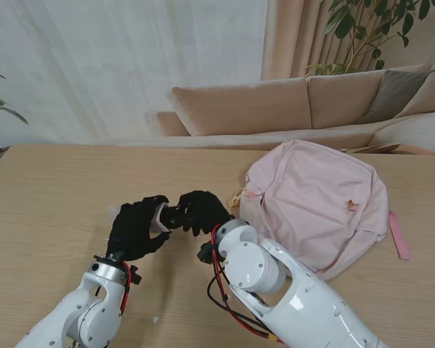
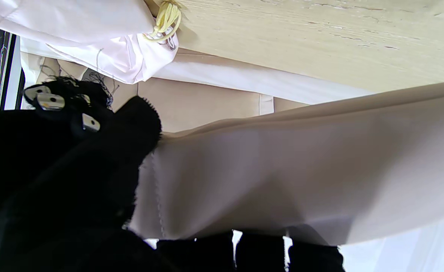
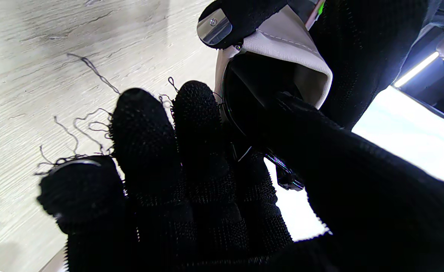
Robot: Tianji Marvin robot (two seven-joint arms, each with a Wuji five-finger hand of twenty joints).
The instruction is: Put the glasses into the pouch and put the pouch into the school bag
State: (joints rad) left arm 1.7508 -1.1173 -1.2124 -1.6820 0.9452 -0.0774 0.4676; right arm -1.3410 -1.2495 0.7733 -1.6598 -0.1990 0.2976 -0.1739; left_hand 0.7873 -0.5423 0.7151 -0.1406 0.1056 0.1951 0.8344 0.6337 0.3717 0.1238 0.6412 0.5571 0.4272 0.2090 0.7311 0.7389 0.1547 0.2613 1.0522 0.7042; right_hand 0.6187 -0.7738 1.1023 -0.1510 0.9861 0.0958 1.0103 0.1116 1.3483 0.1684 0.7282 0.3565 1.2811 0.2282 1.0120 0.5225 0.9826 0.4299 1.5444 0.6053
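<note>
Hands are met above the wooden table point(image 1: 51, 196), left of centre and in its nearer half. The left hand point(image 1: 135, 230) is closed around a pale beige pouch point(image 1: 159, 217), whose mouth is turned toward the right hand point(image 1: 201, 211). In the left wrist view the pouch point(image 2: 301, 166) is seen as a broad fold of smooth fabric with a stitched seam, pinned by the black gloved fingers point(image 2: 93, 166). In the right wrist view the pouch's open lip point(image 3: 286, 41) is held apart, one left fingertip point(image 3: 222, 22) pressed on its rim. The dark glasses point(image 3: 252, 109) are gripped by the right hand point(image 3: 214, 181), thumb on one side and fingers on the other, with their leading part already inside the pouch mouth and a hinge end still outside. Loose glove threads are seen trailing from the fingertips point(image 3: 146, 124). The pink school bag point(image 1: 319, 206) lies flat to the right, close beside the right hand but not touched by it; its yellow zip tassel point(image 2: 167, 19) rests on the table at the bag's near-left edge. Bare table is seen on the far side and to the left of the hands, up to the far edge, where a beige sofa point(image 1: 275, 105) stands behind. A pink strap point(image 1: 399, 235) lies at the bag's right edge.
</note>
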